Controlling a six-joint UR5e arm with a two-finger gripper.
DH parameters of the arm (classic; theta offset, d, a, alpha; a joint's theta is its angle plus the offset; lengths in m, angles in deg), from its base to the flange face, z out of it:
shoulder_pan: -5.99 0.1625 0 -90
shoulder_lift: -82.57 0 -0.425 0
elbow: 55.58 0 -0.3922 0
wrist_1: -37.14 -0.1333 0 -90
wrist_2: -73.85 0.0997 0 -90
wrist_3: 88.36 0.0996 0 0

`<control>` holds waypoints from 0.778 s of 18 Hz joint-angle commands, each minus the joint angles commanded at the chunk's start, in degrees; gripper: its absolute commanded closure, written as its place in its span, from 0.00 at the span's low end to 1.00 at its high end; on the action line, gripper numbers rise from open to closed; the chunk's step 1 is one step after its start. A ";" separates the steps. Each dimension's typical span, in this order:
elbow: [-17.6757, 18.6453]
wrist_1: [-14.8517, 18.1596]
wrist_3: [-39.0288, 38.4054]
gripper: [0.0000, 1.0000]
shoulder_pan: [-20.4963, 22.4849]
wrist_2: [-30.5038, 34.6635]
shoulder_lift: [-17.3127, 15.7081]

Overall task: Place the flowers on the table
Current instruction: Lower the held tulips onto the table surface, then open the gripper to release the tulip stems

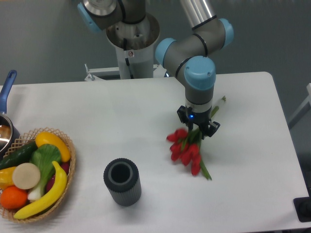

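Red flowers mid-table; gripper apparently clasping stems.

Table w/ flowers, vase, basket

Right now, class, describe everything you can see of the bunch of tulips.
The flowers are red tulips on green stems, lying on the white table right of the middle. The blooms point toward the camera, the stem ends away, past the arm. The pincer stands over the stems; whether it grips them cannot be told.
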 joint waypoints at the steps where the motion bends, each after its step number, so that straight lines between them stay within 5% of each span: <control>1: -0.17 0.00 0.00 0.00 0.09 0.00 -0.26; 4: -0.88 -0.09 0.09 0.00 0.53 -1.22 -1.05; 11: -9.14 1.14 -0.44 0.00 1.14 -7.72 -2.72; 14: -9.58 4.55 0.00 0.00 3.60 -13.34 -4.47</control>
